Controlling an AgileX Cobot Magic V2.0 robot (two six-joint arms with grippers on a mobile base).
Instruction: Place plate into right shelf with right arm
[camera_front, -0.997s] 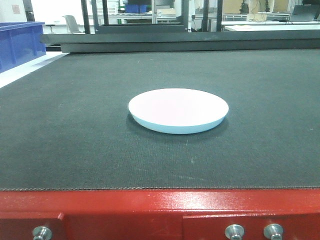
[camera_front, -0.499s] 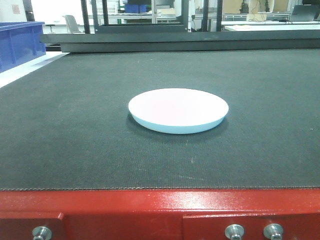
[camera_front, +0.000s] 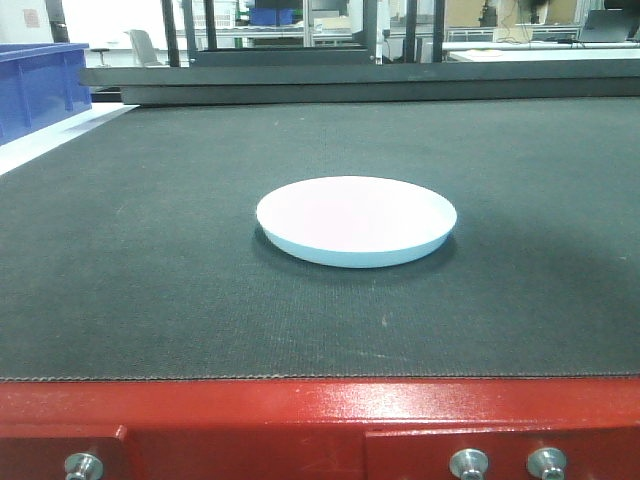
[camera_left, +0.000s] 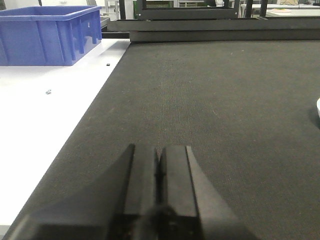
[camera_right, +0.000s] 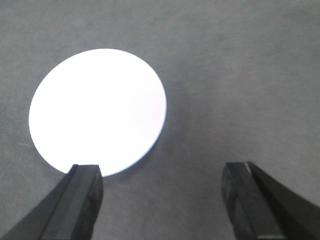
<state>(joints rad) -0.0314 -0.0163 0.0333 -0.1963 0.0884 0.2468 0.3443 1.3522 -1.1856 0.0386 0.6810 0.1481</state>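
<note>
The round plate (camera_front: 356, 218) lies flat, hollow side up, mid-mat (camera_front: 150, 250); being round, it has no long axis. The right gripper (camera_right: 161, 174) hangs above with jaws spread wide. The left gripper (camera_left: 159, 156) has its jaws pressed together.

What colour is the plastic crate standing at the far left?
Blue. The ribbed rectangular plastic crate shows best in the left wrist view.

Dark mat (camera_front: 150, 290) — blue bin (camera_front: 40, 85) beside it.
</note>
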